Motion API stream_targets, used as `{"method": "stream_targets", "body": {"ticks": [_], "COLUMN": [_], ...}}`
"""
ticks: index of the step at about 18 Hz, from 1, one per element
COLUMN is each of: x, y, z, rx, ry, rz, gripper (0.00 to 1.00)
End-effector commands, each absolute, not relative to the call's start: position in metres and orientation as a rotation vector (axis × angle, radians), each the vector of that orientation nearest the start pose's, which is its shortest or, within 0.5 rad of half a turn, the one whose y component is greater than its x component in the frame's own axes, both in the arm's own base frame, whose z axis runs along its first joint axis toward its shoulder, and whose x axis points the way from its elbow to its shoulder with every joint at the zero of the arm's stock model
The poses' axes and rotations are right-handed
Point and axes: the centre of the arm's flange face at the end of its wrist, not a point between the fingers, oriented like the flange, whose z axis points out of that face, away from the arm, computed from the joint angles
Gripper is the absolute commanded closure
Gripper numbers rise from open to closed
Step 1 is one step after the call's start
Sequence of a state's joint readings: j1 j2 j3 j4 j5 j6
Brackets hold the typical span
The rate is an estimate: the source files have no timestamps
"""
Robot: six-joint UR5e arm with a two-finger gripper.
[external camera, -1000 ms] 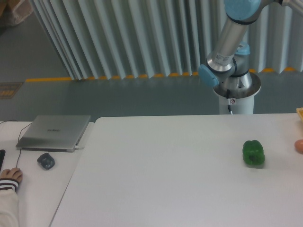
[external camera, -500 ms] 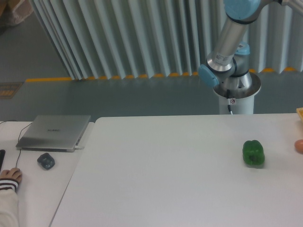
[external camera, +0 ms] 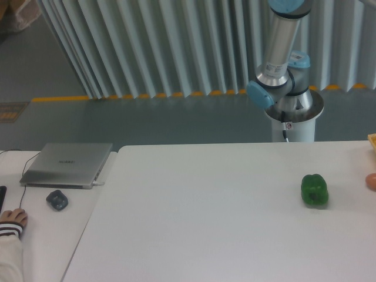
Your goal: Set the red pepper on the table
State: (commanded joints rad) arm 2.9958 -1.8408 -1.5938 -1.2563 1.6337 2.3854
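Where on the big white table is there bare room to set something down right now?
The table is bare from its left edge beside the laptop across to the green pepper, front to back. The right edge is busier: the green pepper and a small orange-pink object at the frame's border. The red pepper and jaws are out of view.

Tabletop point(external camera: 205, 235): white, matt, smooth. Green bell pepper point(external camera: 315, 190): glossy, smooth skin with highlights. Robot arm point(external camera: 282, 41): brushed silver metal tube, light-blue plastic joint caps with a soft sheen. Pedestal point(external camera: 292, 120): white painted, smooth. Laptop point(external camera: 67, 164): matt grey metal lid. Mouse point(external camera: 57, 200): dark plastic, slightly shiny. Sleeve cuff point(external camera: 10, 230): ribbed knit cloth. Backdrop point(external camera: 147, 47): corrugated pale panels, matt.
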Motion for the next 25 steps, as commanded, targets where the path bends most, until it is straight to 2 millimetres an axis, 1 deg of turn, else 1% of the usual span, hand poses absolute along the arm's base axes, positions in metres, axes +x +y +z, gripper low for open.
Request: {"method": "stream_targets", "body": {"ticks": [1, 2, 4, 6, 7, 9, 11, 12, 13, 15, 17, 20, 23, 25], "x": [-0.565, -0.560, -0.549, -0.535, -0.533, -0.533, -0.541, -0.545, -0.552, -0.560, -0.560, -0.559, -0.565, -0.575], "y": [0.212, 0.216, 0.225, 0.265, 0.272, 0.276, 0.277, 0.274, 0.264, 0.250, 0.251, 0.254, 0.266, 0.286], "z": [0.360, 0.354, 0.350, 0.346, 0.342, 0.340, 0.330, 0.328, 0.327, 0.325, 0.323, 0.322, 0.320, 0.338], "rx": [-2.848, -2.849, -2.905, -2.958, -2.967, -2.971, -2.980, -2.981, -2.992, -3.004, -3.011, -3.010, -3.032, -3.057], "ry": [1.471, 1.461, 1.342, 1.241, 1.218, 1.196, 1.180, 1.185, 1.165, 1.135, 1.120, 1.119, 1.063, 0.958], "rz": [-0.004, -0.016, -0.012, 0.016, 0.011, 0.008, 0.030, 0.046, 0.057, 0.053, 0.046, 0.044, 0.099, 0.189], "gripper": [1.00, 1.00, 1.00, 1.00, 1.00, 1.00, 1.00, 1.00, 1.00, 1.00, 1.00, 1.00, 1.00, 1.00]}}
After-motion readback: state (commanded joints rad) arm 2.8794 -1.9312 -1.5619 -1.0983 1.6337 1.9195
